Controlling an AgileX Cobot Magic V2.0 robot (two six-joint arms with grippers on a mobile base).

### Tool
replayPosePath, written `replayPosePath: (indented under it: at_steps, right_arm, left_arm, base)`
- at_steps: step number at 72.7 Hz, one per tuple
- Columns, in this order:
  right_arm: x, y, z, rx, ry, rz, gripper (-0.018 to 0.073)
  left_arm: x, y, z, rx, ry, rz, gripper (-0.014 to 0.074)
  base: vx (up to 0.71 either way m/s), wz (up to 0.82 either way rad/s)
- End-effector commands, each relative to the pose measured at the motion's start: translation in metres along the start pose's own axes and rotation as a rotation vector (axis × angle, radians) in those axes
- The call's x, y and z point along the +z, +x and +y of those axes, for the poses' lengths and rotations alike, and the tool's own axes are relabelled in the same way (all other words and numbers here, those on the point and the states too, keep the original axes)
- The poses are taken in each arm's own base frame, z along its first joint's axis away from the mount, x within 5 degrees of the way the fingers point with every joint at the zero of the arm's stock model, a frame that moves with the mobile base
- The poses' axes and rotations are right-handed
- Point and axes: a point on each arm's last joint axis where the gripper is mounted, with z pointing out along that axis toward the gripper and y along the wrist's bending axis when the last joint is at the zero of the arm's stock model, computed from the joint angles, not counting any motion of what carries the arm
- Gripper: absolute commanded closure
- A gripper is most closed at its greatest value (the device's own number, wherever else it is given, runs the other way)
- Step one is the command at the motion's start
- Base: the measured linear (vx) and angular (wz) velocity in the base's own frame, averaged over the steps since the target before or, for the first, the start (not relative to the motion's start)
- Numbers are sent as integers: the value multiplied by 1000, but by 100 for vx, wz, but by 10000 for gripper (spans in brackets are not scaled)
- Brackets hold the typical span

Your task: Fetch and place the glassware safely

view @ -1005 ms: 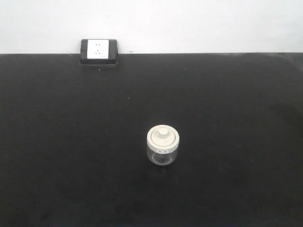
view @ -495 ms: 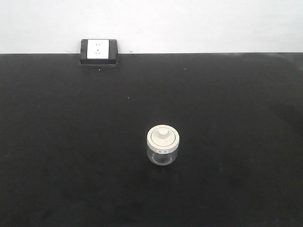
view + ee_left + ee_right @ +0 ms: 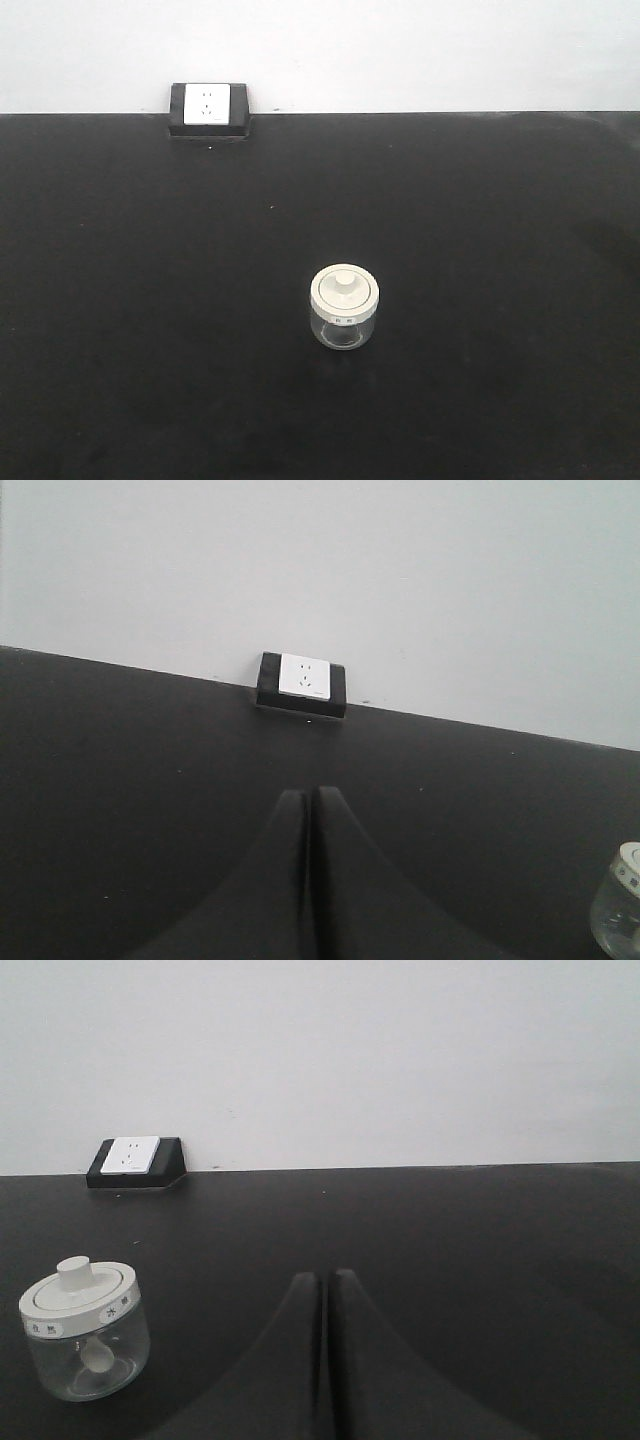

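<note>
The glassware [image 3: 344, 307] is a small squat clear jar with a cream-white knobbed lid, standing upright on the black table [image 3: 150, 300] a little below the middle. The right wrist view has the glassware [image 3: 84, 1329] at lower left, well to the left of my right gripper [image 3: 326, 1276], which is shut and empty. In the left wrist view only an edge of the glassware [image 3: 620, 905] peeks in at the lower right corner, far right of my left gripper [image 3: 307, 793], also shut with nothing in it. Neither gripper appears in the front view.
A white wall socket in a black housing [image 3: 208, 108] sits at the table's back edge, left of centre, against the pale wall. The socket [image 3: 303, 683] lies straight ahead of the left gripper, and the socket [image 3: 133, 1160] lies far left of the right one.
</note>
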Motion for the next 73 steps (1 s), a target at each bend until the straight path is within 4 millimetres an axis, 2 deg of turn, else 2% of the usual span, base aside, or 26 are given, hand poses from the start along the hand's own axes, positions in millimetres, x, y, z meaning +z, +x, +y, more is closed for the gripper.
replayPosePath:
  at_steps: [1, 73]
  right_arm:
    - [0, -1, 0, -8, -6, -66, 567]
    - [0, -1, 0, -8, -6, -64, 567]
  left_arm:
    - [0, 2, 1, -7, 13, -63, 603]
    - [0, 2, 1, -7, 13, -63, 603]
  base:
    - [0, 0]
    - [0, 0]
